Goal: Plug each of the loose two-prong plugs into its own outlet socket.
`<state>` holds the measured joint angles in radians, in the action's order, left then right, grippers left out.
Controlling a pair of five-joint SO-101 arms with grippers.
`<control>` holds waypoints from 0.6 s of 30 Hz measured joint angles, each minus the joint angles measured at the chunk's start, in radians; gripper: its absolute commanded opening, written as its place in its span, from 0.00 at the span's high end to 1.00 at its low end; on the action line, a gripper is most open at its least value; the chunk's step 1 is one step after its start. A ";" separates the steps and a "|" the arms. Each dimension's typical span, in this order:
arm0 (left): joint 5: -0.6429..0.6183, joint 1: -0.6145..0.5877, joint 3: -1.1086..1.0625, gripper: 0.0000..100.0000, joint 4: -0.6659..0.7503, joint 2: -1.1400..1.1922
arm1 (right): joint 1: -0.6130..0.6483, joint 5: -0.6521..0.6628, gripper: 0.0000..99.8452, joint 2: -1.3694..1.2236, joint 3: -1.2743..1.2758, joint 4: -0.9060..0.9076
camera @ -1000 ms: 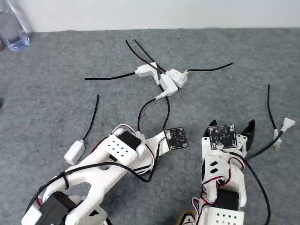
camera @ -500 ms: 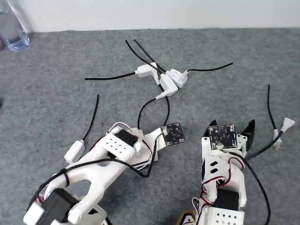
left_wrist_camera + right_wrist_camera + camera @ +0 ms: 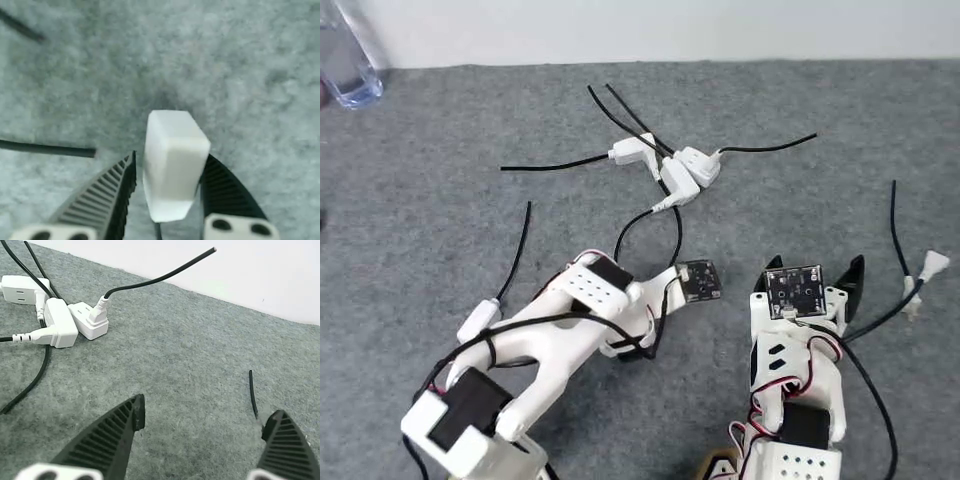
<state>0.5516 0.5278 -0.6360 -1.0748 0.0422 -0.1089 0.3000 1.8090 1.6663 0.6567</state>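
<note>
Plug (image 3: pixel 932 264) lies loose at the right edge of the high view, just right of the right claw (image 3: pixel 207 407) and not touching its fingers. That claw is spread wide over the grey mat (image 3: pixel 840 120), nothing between the fingers.

Top middle of the high view there's a cluster (image 3: pixel 675 170) of three white pieces with black cords, well away from both claws. The right wrist cam gets closer on it. One piece is a socket (image 3: pixel 85 324) with a second plug (image 3: pixel 100 310) seated in it, and the end piece (image 3: pixel 17 290) shows two slots on its face.

Left claw (image 3: pixel 170 159) is narrow, closed on a white block (image 3: pixel 175 145) sitting between the fingers, one pad (image 3: pixel 225 195) pressed against its side. No face showing, so can't tell if that block is a plug or a socket. A cord end (image 3: pixel 75 150) lies on the mat just beside it.

High view also gives a second block (image 3: pixel 473 326) at lower left, tucked against the left arm (image 3: pixel 560 345), its cord running up the mat.
</note>
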 measured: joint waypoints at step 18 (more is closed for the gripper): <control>0.133 -0.146 0.310 0.82 -0.190 0.140 | 0.000 0.000 0.63 0.000 0.000 0.000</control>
<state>0.6851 0.3821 -0.3261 -1.2651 0.1818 -0.1089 0.3000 1.8090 1.6663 0.6567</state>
